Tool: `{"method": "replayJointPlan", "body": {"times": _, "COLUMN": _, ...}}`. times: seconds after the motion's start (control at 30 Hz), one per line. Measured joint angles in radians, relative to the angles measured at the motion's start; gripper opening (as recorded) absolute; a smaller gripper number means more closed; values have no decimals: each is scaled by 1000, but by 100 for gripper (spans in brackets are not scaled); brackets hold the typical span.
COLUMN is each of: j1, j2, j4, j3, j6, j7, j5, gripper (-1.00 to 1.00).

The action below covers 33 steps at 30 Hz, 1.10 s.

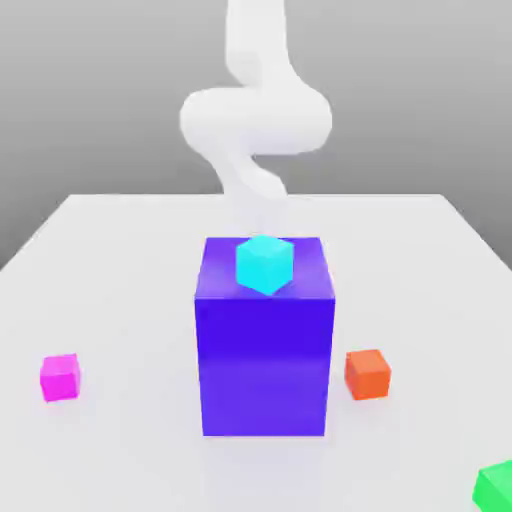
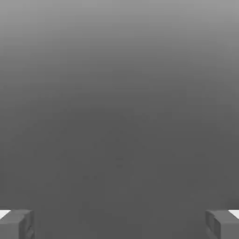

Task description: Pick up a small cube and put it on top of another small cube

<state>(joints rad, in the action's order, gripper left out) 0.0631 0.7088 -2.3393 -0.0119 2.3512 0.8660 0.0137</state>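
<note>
Starting at the exterior view's left, you are looking at the small magenta cube [image 1: 60, 378], sitting alone on the pale table [image 1: 120, 290] near the front, plain-faced and matte, resting flat. It is lying well apart from everything else, so nothing is crowding it.

Moving toward the middle, the big blue-violet block [image 1: 265, 345] is standing tall and square, with a small cyan cube [image 1: 264, 264] perched on its top, turned so a corner is facing you. Behind the block the white arm [image 1: 255, 120] is curling upward, smooth and rounded.

Just beside the block on the exterior view's right, a small orange cube [image 1: 368, 374] is resting on the table. At the far front corner on that side, the small green cube [image 1: 494, 485] is sitting partly cut off by the frame edge.

In the hand view your gripper [image 2: 119, 224] is holding nothing: the two grey, blocky fingertips [image 2: 16, 224] are standing spread as wide as they go, with only bare grey between them.

The relation to mind: the magenta cube is lying off to the exterior view's left and nearer the front than the arm, with the tall block between. You are likely needing to swing around or over that block.
</note>
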Motion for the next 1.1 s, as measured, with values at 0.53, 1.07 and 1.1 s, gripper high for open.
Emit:
{"method": "replayJointPlan", "body": {"times": 0.53, "j1": 343, "j2": -585, "j4": -253, "j3": -169, "j6": 329, "j7": 381, "j5": 30, "gripper": 0}}
{"method": "replayJointPlan", "body": {"times": 1.07, "j1": 579, "j2": -1049, "j4": -311, "j3": -90, "j6": 635, "j7": 338, "j5": -230, "gripper": -100}}
{"method": "replayJointPlan", "body": {"times": 1.1, "j1": 579, "j2": -1049, "j4": -311, "j3": -90, "j6": 635, "j7": 339, "j5": -230, "gripper": -100}}
